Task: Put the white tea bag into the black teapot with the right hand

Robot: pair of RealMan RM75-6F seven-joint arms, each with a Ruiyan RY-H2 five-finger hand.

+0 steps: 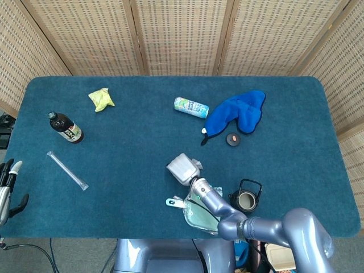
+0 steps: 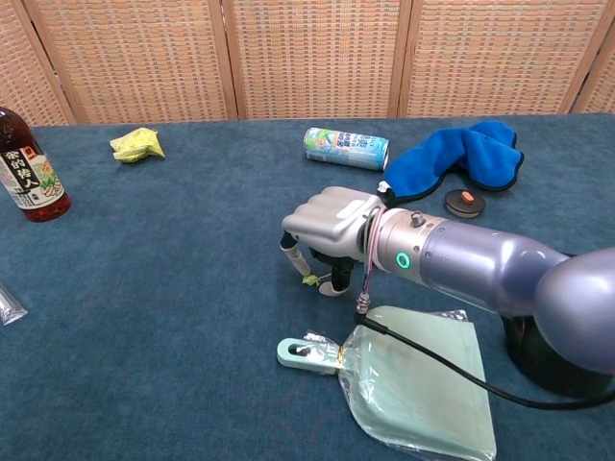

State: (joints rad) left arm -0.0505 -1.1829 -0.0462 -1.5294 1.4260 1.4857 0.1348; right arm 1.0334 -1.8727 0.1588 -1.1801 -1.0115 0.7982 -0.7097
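Observation:
My right hand [image 2: 332, 224] hangs low over the carpet at mid-table, knuckles up and fingers pointing down to the cloth. A small green tag [image 2: 310, 279] lies on the table between a finger [image 2: 293, 257] and the thumb tip, which stand apart. The white tea bag itself sticks out at the right side of the hand. In the head view the right hand [image 1: 182, 168] sits left of the open black teapot [image 1: 247, 199]. In the chest view my forearm covers most of the teapot [image 2: 524, 344]. My left hand [image 1: 7, 185] hangs empty off the table's left edge, fingers apart.
A pale green dustpan with a handle [image 2: 413, 379] lies just in front of the right hand. A can [image 2: 346, 148], a blue cloth [image 2: 461, 158] and a black lid [image 2: 464, 202] lie behind it. Far left are a brown bottle [image 2: 29, 173], a yellow packet [image 2: 136, 144] and a clear tube [image 1: 67, 170].

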